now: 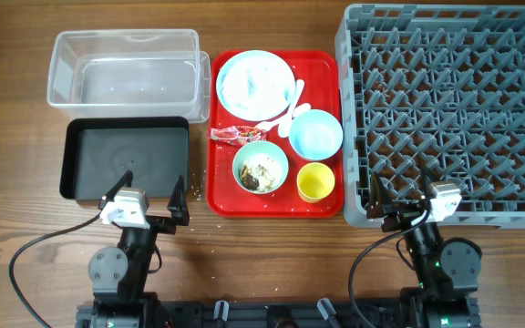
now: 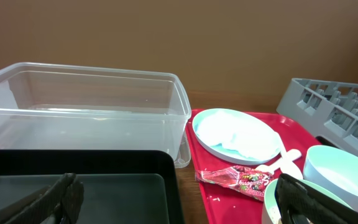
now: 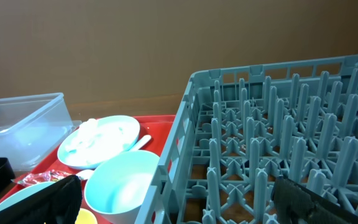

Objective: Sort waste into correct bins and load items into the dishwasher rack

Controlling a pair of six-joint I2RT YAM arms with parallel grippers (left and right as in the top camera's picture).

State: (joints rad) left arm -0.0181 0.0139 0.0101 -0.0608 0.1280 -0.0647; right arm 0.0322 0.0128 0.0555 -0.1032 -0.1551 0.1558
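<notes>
Red serving tray (image 1: pixel 221 196) carries everything yet to be handled. Nothing is sorted or loaded, so the task looks to be at its first step. On the tray, the snack wrapper (image 1: pixel 235 135) lies near the left edge, the tissue (image 2: pixel 244 142) sits on the plate (image 1: pixel 254 80) at the far end, and the food scraps (image 1: pixel 261 171) are in the green bowl (image 1: pixel 261 151) at the near end. Left of the tray stand the clear tub (image 1: pixel 62 73) and black tray (image 1: pixel 69 159); right of it, the dishwasher rack (image 1: pixel 445 109). The left gripper (image 1: pixel 151 187) and right gripper (image 1: pixel 399 187) hang at the near edges of the black tray and the dishwasher rack, respectively, jaws wide apart, holding nothing. The likely next move is for the left arm to reach for the wrapper — thin and flat, so it calls for a low pinch.
</notes>
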